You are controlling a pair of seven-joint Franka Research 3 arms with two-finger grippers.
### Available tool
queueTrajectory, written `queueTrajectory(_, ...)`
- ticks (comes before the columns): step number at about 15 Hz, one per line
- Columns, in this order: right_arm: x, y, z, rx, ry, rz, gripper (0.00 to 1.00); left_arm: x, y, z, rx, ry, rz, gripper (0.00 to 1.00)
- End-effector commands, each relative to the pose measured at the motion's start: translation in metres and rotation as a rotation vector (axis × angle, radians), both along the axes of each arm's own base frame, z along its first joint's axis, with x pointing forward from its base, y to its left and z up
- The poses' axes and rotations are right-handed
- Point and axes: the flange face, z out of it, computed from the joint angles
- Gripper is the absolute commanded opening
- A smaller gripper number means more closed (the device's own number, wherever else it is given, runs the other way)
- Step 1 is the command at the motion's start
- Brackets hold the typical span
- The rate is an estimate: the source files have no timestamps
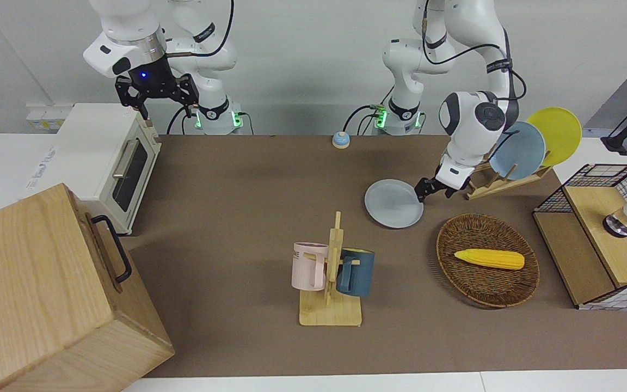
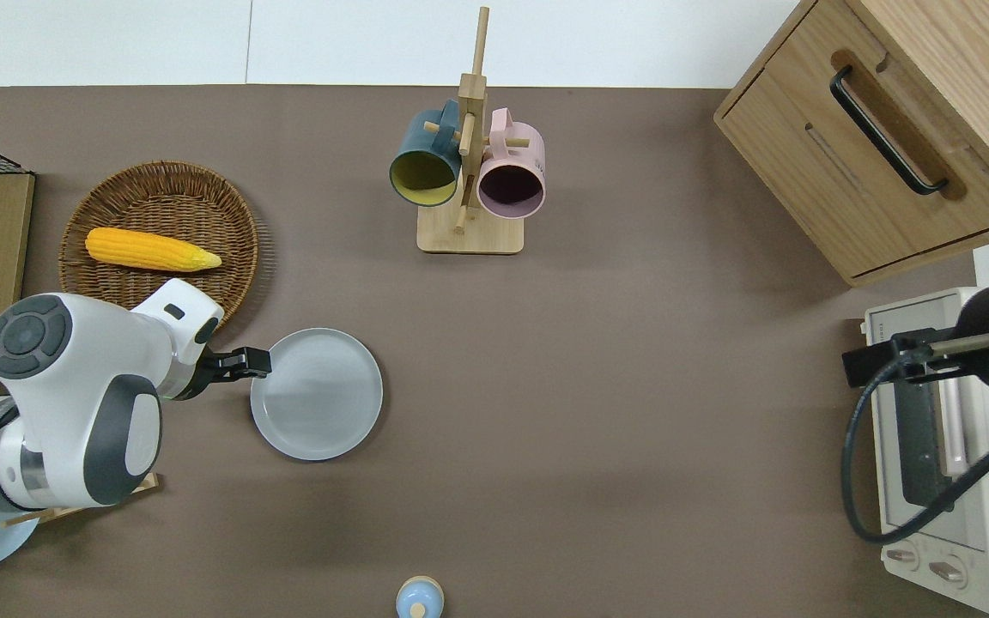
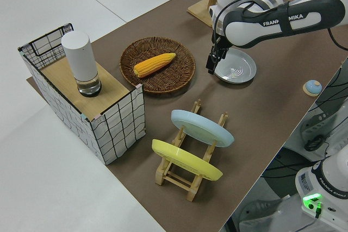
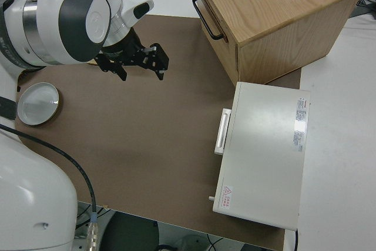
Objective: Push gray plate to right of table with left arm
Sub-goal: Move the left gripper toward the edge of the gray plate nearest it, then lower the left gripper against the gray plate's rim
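The left claw [image 2: 261, 362] is down low at the rim of the gray plate [image 2: 317, 394], at the plate's edge toward the left arm's end of the desk [image 2: 597, 412]; whether it touches the rim I cannot tell, nor whether its fingers are apart or together; the plate lies flat on the brown desk top, reaching from the claw toward the desk's middle; just beside the claw, farther from the robots, sits a round wicker basket [image 2: 228, 215] with a corn cob [image 2: 151, 250] lying in it; near the claw, nearer to the robots, a wooden plate rack [image 1: 501, 182] holds a sky-blue plate [image 1: 523, 149] and a yellow plate [image 1: 558, 133] on edge; well away from the claw, about mid-desk and farther from the robots than the plate, a wooden mug tree [image 2: 470, 172] carries a dark teal mug [image 2: 422, 167] and a pink mug [image 2: 512, 180]; the right claw [image 1: 157, 97] is parked, its fingers apart.
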Motion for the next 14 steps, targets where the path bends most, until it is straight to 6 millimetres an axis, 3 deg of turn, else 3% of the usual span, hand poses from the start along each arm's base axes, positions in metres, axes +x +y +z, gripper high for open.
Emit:
queueTrajectory(1,-0.004,0.0,0.003,0.001,-0.001,0.007,0.996,-0.003,-0.004,-0.008,-0.035,-0.013,0.04,0.92)
queueTrajectory(12,-0.004,0.0,0.003,0.001,-0.001,0.007,0.996,-0.009,-0.01,-0.044,-0.023,0.022,0.018,0.89)
queueTrajectory(14,-0.004,0.0,0.003,0.001,-0.001,0.007,0.996,-0.011,-0.015,-0.045,-0.024,0.027,0.007,0.84)
